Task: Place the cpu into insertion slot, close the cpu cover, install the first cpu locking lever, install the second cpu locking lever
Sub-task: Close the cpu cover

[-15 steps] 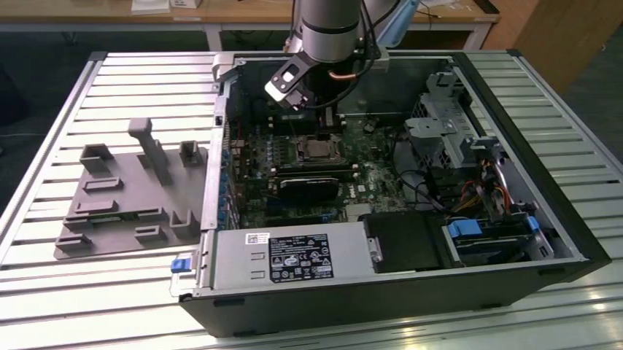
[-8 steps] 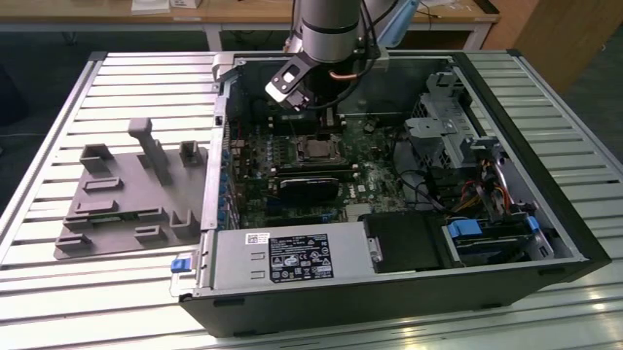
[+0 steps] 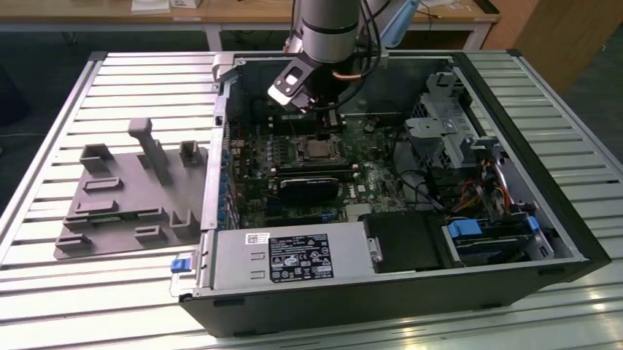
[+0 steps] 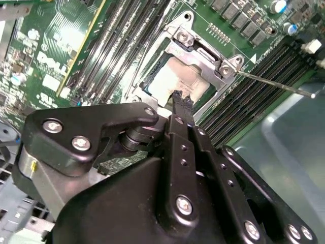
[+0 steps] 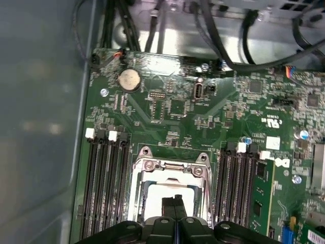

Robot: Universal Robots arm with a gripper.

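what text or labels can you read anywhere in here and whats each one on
Nothing is clear enough to quote.
black label on the power supply, exterior view: rows of print and symbols, too small to read.
white sticker beside it: too small to read.
white lettering on the green circuit board, second wrist view: tilted and glared, not legible.
white marks on the board, first wrist view: blurred.
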